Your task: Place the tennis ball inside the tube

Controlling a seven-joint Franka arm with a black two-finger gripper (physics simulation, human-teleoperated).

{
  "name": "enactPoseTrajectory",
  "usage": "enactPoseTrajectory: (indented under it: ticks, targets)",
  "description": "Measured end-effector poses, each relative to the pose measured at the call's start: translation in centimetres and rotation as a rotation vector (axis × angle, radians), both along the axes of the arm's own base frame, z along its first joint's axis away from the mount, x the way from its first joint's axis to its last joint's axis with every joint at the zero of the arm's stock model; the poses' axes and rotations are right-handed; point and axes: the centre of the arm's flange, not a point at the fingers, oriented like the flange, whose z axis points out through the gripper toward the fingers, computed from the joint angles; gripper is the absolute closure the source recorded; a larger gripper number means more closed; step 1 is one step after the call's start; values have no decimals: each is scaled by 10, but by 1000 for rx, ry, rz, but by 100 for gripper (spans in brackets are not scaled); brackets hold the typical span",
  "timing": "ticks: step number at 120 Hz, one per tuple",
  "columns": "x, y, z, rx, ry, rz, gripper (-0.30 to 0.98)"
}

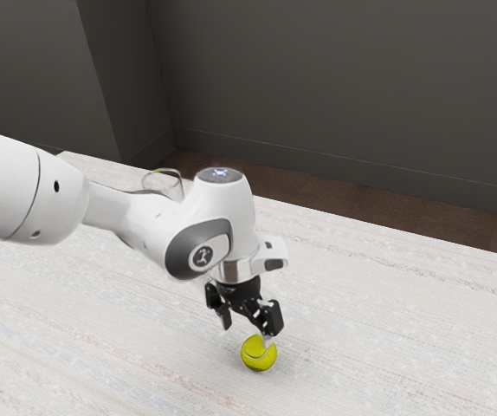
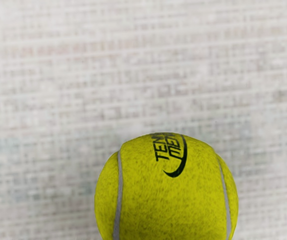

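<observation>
In the exterior view my black gripper (image 1: 248,333) points down over the table with its fingers spread apart, open. The yellow-green tennis ball (image 1: 258,354) rests on the table just below the fingers, and one fingertip overlaps its upper edge. Seen from my hand, the ball (image 2: 167,195) is large and close, with dark lettering and pale seams. A clear, round-rimmed object (image 1: 163,173), perhaps the tube, stands behind the arm; its lower part is hidden.
The whitish, faintly striped tabletop (image 1: 404,329) spreads around the ball. Its far edge runs past the clear object, with brown floor (image 1: 335,203) and a dark grey wall (image 1: 344,87) beyond.
</observation>
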Motion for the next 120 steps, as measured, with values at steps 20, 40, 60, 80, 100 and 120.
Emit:
enactPoseTrajectory:
  ticks: [20,40,60,80,100,120]
  targets:
    - [-1,-4,-20,-3,31,10,0]
    - [-2,-7,-35,-5,43,14,0]
    - [-3,-13,-48,-9,49,13,0]
    - [0,-17,-56,-14,43,13,0]
    - [5,-19,-58,-20,26,13,0]
    - [6,-19,-58,-22,17,12,14]
